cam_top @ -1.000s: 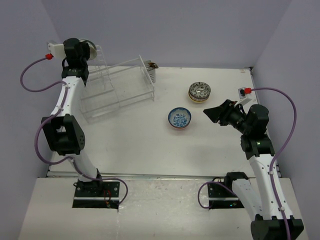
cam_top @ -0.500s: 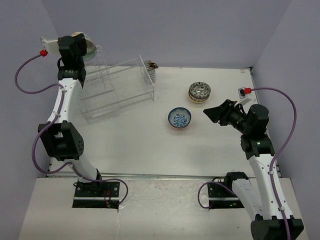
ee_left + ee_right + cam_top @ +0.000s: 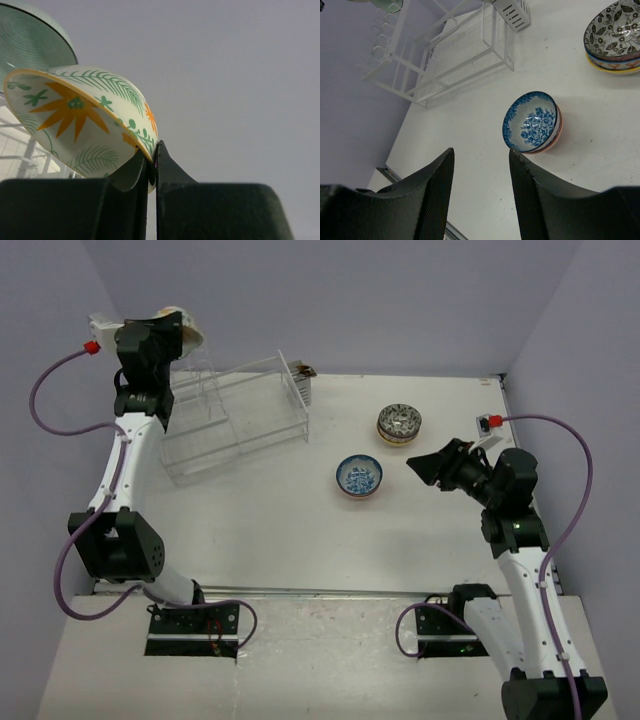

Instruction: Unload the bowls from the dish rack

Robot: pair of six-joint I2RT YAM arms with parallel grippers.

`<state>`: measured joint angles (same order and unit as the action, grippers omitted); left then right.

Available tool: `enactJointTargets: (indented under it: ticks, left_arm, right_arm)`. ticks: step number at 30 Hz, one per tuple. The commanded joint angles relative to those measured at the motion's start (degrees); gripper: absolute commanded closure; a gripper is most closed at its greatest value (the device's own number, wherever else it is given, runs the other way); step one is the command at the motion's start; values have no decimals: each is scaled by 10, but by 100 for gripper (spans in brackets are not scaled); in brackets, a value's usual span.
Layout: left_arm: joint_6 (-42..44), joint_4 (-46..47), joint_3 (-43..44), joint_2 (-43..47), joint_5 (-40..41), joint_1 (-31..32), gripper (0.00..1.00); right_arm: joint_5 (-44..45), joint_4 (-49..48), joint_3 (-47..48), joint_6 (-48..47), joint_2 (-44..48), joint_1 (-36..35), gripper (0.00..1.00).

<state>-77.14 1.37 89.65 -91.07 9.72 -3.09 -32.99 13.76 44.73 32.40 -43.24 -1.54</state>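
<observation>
My left gripper (image 3: 172, 332) is raised above the tall tier of the clear dish rack (image 3: 235, 415) at the far left. It is shut (image 3: 152, 156) on the rim of a cream bowl with an orange flower and green ferns (image 3: 75, 115), held tilted in the air. A pale green bowl (image 3: 30, 45) shows behind it. A blue-flowered bowl (image 3: 359, 477) nested in an orange-rimmed one stands on the table. A black-and-white bowl (image 3: 399, 423) tops another stack. My right gripper (image 3: 425, 465) is open and empty (image 3: 481, 160), hovering right of the blue bowl (image 3: 532, 121).
A white slotted utensil holder (image 3: 303, 380) hangs on the rack's right end. The rack (image 3: 445, 55) and the black-and-white stack (image 3: 615, 30) also show in the right wrist view. Purple walls close in the left, back and right.
My left arm has lifted the flower bowl up off the rack's tall tier and turned it a little to the right. The right arm has not moved.
</observation>
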Motion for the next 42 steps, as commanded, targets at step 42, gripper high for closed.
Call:
enactJointTargets:
  ticks: [42]
  left_arm:
    - [855, -542, 286, -294, -12, 596, 100]
  right_arm:
    - [457, 33, -61, 35, 258, 1, 37]
